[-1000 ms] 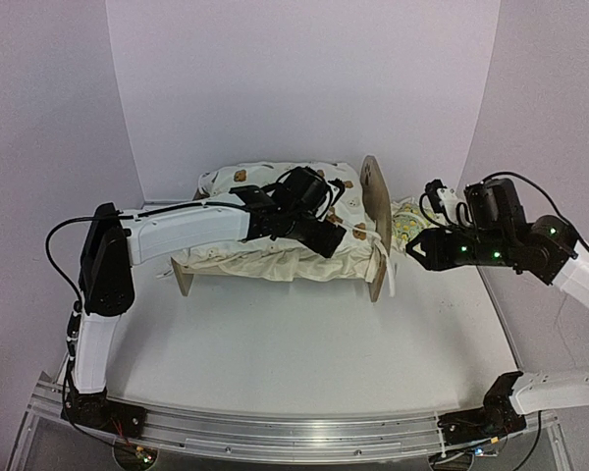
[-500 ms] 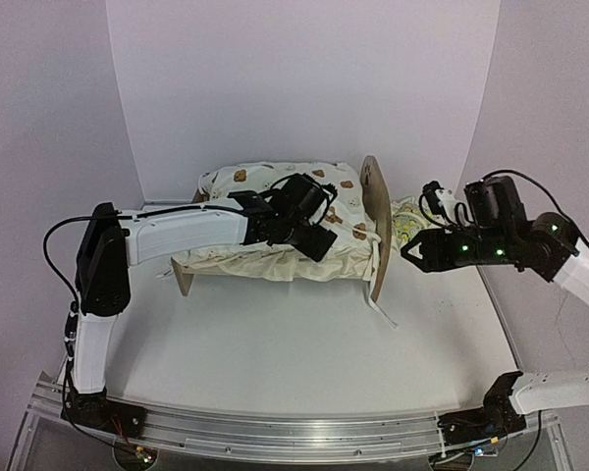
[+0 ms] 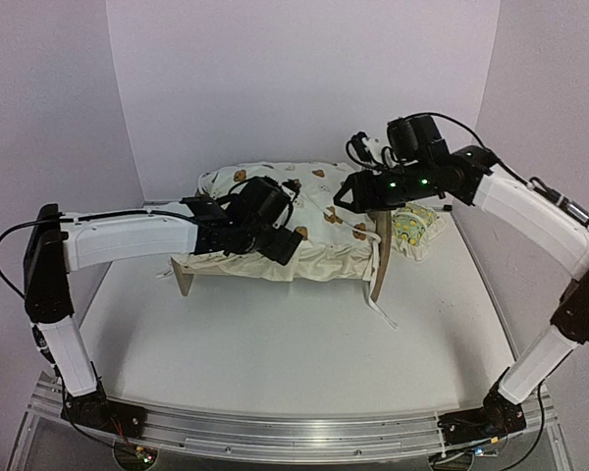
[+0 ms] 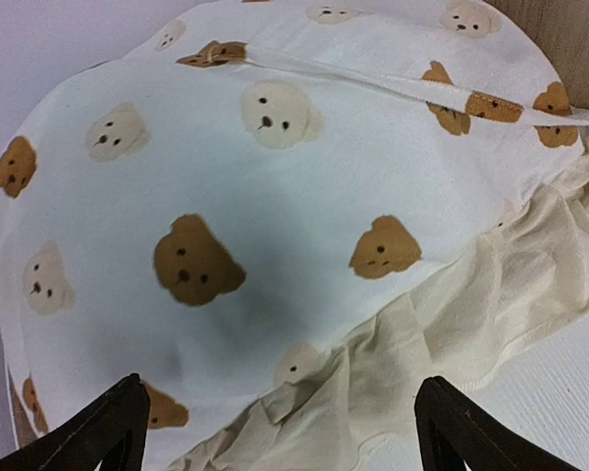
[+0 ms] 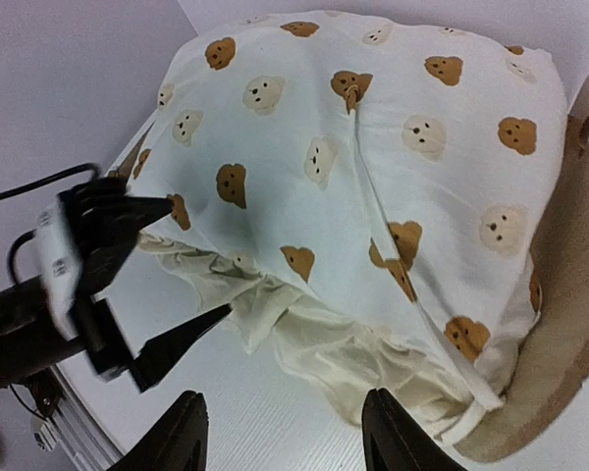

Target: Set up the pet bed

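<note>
The pet bed (image 3: pixel 379 257) is a small bed made of light wood, with a round board at the right end. The right board has paw prints cut into it. The bed sits at the back of the white table (image 3: pixel 275 363), close to the back wall, a little left of the middle. A puffy white cushion (image 3: pixel 319 211) with brown and cream bear faces fills the bed. A crinkly cream cloth (image 3: pixel 275 263) spills out from under it over the front side. A thin white strap (image 3: pixel 381 306) hangs from the right board down to the table. A small lemon pillow (image 3: pixel 412 228) lies just beside the right board, outside the bed.

The left gripper (image 4: pixel 280 432) is spread wide by the front edge of the cushion and holds nothing. The right gripper (image 5: pixel 287 422) is partly spread above the cushion, and it holds nothing too.

A second ago the right arm was low on the right side, next to the lemon pillow. Now it has swung up and over the right board. The left gripper was on the middle of the cushion, and now it has moved to the left. The bed has not moved.
</note>
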`<state>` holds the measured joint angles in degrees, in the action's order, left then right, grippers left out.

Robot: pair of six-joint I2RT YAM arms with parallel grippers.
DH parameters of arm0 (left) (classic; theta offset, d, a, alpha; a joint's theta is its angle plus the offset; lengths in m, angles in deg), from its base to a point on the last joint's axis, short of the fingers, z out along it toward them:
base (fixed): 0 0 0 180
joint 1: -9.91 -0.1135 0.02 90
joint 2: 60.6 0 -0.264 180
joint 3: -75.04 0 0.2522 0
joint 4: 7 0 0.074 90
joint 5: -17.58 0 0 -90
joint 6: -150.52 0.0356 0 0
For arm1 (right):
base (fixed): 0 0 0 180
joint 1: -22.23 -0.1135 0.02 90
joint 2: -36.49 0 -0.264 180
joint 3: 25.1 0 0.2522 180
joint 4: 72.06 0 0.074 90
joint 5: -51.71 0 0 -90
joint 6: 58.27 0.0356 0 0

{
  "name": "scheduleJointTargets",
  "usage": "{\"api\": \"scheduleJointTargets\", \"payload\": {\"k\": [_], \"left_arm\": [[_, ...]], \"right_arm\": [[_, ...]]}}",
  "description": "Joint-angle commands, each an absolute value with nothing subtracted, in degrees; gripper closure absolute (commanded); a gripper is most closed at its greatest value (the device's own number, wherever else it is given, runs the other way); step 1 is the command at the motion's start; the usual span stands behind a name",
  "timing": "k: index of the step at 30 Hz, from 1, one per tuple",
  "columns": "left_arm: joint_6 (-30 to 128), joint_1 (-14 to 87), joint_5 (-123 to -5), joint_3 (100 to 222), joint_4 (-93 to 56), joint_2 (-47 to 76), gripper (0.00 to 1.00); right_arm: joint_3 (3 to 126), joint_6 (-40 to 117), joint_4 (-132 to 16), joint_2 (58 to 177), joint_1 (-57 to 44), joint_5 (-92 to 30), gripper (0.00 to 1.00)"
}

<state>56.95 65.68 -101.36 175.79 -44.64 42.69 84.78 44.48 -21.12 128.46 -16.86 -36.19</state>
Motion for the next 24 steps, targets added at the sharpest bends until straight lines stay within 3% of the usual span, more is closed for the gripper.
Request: {"api": "scheduleJointTargets", "payload": {"k": [1,14,24], "left_arm": [[53.5,65.4,-103.7,168.6,-43.4,34.1,0.04],[47.6,65.4,-101.3,157.3,-44.1,24.0,0.04],[47.6,65.4,-101.4,157.6,-44.0,24.9,0.04]], "right_arm": [[94.0,41.7,-22.0,137.7,-17.0,-35.2,0.45],[117.1,39.7,-22.0,160.5,-17.0,-38.9,0.46],[113.6,35.0,-22.4,160.8,-17.0,-47.4,0.48]]}}
